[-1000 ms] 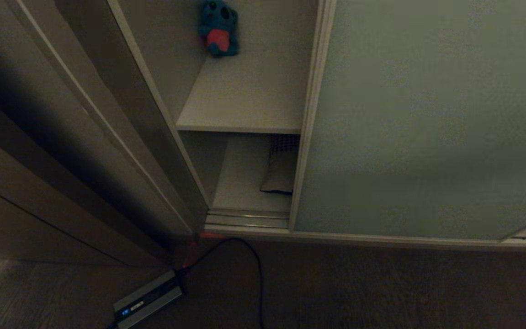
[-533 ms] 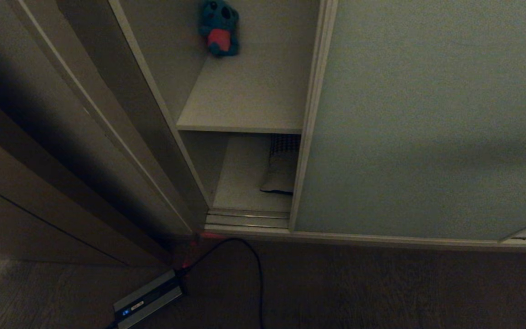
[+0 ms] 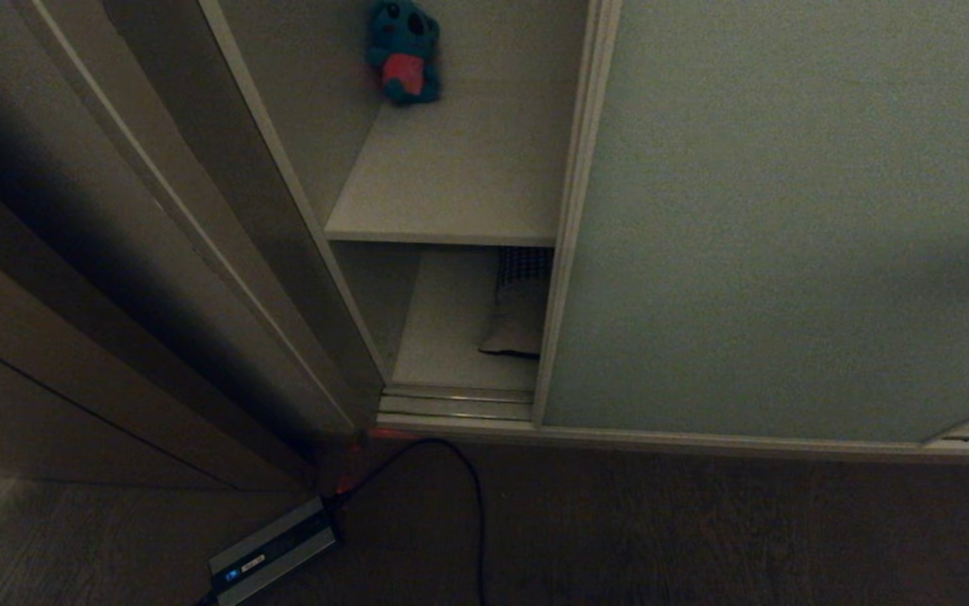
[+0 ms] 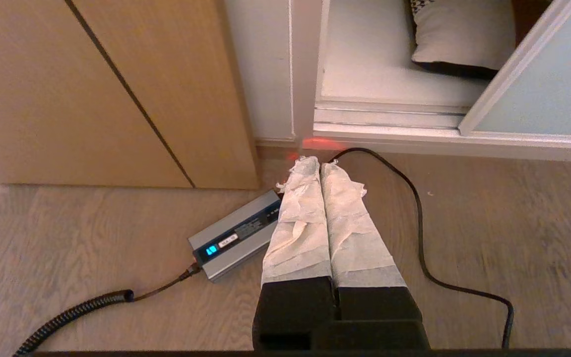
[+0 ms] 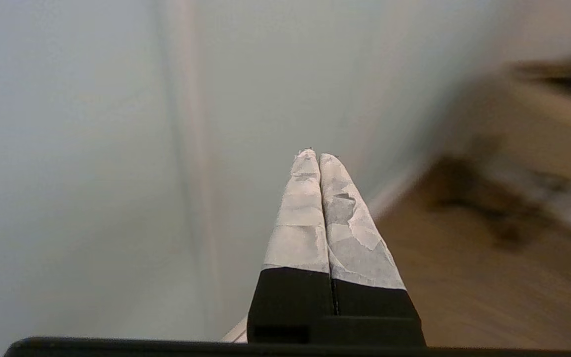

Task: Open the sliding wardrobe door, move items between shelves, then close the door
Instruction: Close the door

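Shade on sliding wardrobe door (image 3: 787,210) altered. One second back: broad dim patch over lower half of panel, deepest toward lower right. Half a second back: patch thinner and paler. Now: mostly lifted, left only as faint darker band near panel's right side at about mid-height. Panel face now more evenly pale, from its light beige frame (image 3: 570,210) across to the right

Left gripper (image 4: 320,163) and right gripper (image 5: 313,156) (both empty) have jaws pressed together.
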`<state>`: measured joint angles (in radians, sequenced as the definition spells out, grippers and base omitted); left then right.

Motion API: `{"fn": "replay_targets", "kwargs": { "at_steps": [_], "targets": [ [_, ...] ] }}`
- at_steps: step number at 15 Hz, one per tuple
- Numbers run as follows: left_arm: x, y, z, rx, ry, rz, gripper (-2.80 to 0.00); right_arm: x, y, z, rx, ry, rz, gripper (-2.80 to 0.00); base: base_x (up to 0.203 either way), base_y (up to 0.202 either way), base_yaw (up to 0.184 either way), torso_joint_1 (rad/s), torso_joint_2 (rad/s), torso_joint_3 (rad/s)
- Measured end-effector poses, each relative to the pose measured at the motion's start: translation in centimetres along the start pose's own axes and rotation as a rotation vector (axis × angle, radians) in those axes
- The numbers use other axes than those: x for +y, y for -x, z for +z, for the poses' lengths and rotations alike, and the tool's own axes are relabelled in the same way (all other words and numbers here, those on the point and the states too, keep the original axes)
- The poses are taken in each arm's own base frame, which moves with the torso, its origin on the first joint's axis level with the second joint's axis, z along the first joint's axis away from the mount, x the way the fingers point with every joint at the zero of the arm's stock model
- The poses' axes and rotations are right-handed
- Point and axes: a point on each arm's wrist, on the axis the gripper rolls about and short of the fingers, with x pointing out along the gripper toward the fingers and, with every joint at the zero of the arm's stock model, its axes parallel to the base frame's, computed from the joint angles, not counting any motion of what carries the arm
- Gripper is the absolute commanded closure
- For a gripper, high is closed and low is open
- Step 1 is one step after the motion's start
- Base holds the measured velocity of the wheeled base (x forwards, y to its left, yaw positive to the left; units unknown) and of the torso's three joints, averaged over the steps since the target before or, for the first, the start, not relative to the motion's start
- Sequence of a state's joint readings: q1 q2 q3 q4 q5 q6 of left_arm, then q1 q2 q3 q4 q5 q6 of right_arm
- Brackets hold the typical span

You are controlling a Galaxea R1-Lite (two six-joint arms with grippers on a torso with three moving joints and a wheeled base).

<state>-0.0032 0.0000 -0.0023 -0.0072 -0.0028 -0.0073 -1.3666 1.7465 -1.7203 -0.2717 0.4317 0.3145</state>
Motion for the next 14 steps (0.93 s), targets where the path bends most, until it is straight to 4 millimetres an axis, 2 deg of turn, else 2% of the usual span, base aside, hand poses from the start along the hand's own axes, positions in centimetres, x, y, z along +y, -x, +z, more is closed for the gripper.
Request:
{"fn": "replay_targets", "kwargs": {
  "at_steps": [3,5,10,14],
  "targets": [
    [0.0,0.0,0.0,0.0,0.0,0.0,0.0,-1.4,-2.5,-1.9,0.105,-0.036,0.22,0.0,0.0,0.0,0.0,0.0,0.0,0.0],
    [0.0,0.0,0.0,0.0,0.0,0.0,0.0,-2.2,-3.8,-2.9,0.155,-0.088,0.298,0.0,0.0,0.0,0.0,0.0,0.0,0.0],
    [0.0,0.0,0.0,0.0,0.0,0.0,0.0,-3.5,-6.1,-5.2,0.214,-0.186,0.363,0.0,0.0,0.0,0.0,0.0,0.0,0.0],
    [0.0,0.0,0.0,0.0,0.0,0.0,0.0,-4.1,-7.0,-7.0,0.272,-0.216,0.421,0.0,0.0,0.0,0.0,0.0,0.0,0.0]
  ]
}}
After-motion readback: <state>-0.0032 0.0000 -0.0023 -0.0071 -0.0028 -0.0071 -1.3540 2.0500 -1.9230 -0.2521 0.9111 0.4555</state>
